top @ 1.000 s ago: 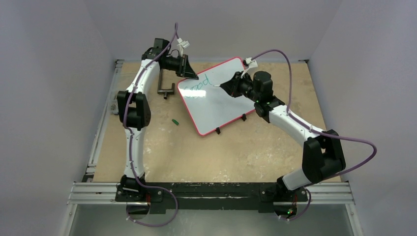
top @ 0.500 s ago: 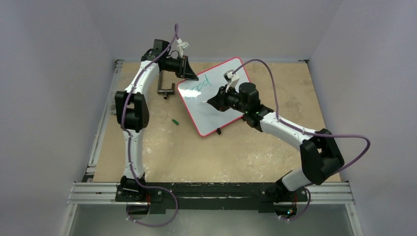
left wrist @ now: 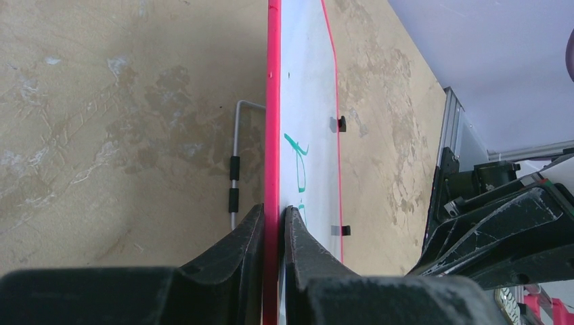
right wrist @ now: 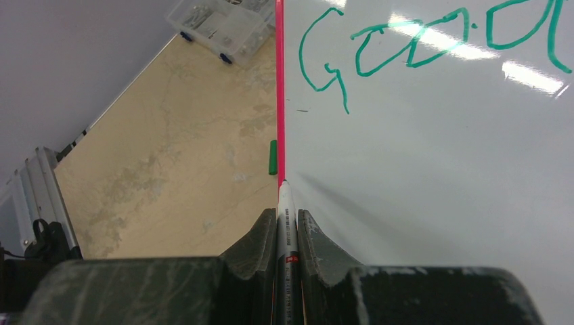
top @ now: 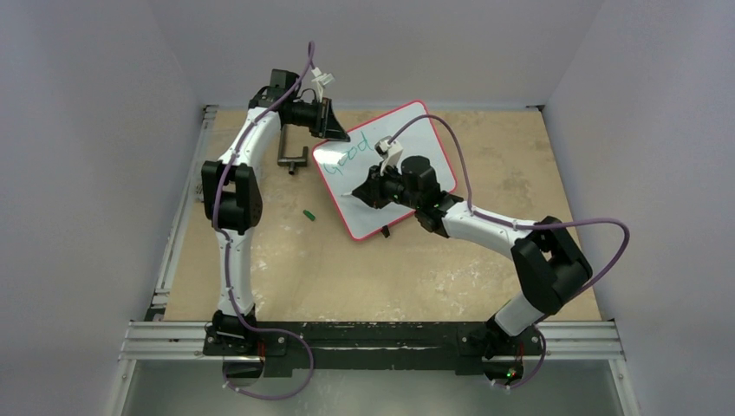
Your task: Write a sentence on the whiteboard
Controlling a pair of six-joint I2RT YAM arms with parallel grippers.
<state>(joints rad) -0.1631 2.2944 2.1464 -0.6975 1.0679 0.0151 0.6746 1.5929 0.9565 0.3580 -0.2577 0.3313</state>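
Observation:
The whiteboard (top: pixel 420 143), red-framed, stands tilted at the back of the table. Of the sentence, only the green word "Good" (top: pixel 354 153) shows, near the board's upper left. My left gripper (top: pixel 334 132) is shut on the board's upper left edge; in the left wrist view its fingers (left wrist: pixel 252 230) clamp the red frame (left wrist: pixel 273 101) edge-on. My right gripper (top: pixel 362 191) is shut on a white marker (right wrist: pixel 285 210). The marker's tip sits at the board's left edge, below "Good" (right wrist: pixel 420 47), over the white surface (right wrist: pixel 440 176).
A green marker cap (top: pixel 308 214) lies on the table left of the board, also in the right wrist view (right wrist: pixel 273 157). A metal bracket (top: pixel 293 157) lies left of the board's left corner. A clear plastic box (right wrist: pixel 220 27) sits at the table's left edge. Two black clip feet (left wrist: pixel 342 123) hold the board's lower edge.
My right gripper has carried the marker left and downward across the board, from beside "Good" to the left edge below it. The left arm and the board have not moved.

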